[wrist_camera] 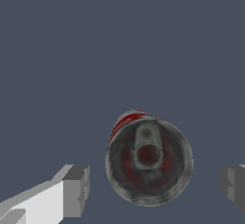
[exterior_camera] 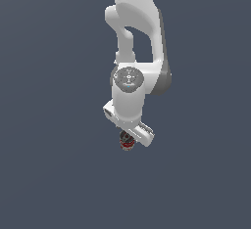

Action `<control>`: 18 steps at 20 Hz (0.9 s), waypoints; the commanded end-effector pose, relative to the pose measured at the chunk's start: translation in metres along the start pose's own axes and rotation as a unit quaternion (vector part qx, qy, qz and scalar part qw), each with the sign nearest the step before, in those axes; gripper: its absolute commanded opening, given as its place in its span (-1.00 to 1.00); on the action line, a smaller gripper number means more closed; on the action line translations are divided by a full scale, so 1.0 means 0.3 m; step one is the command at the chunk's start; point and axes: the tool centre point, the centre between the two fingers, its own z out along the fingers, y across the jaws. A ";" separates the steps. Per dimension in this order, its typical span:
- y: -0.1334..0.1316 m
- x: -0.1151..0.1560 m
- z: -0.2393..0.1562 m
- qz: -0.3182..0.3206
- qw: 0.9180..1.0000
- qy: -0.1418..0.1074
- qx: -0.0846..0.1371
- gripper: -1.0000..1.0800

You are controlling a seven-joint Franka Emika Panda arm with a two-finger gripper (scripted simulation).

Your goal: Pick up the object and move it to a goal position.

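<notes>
Can [wrist_camera: 149, 160] upright on table [wrist_camera: 95, 50], seen end-on in wrist view: grey-black round top with pull-tab, red band showing along one side below the rim. In exterior view, can [exterior_camera: 127, 141] mostly visible just below end effector [exterior_camera: 131, 136], dark top and red side showing, only its upper edge covered.

End effector [wrist_camera: 155, 189] spread wide, two grey fingers [wrist_camera: 76, 191] flanking the can with clear gap on each side; not touching. Can sits between them, somewhat nearer one finger than the other. Height above the can not readable from these views.

Handling, judged:
- Likely light; tiny against the arm, so weight no concern.
- Rigid wall assumed, metal-like; should take a firm pinch without deforming.
- Curved, smooth side: only line contact with flat pads, so likely to slip or roll out if pinched off-centre.
- Narrow upright body: likely to tip if one finger arrives first.

Where to hold: across the diameter, pads on opposite sides of the wall, low enough to sit on the band region rather than the rim. Top and tab no use as grip points.

Before closing: centre the can between the fingers, descend until pads overlap the wall, then close evenly.

Goal position not visible in either view.
</notes>
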 end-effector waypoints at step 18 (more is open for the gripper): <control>0.000 0.001 0.166 0.002 1.000 0.000 0.000 -1.00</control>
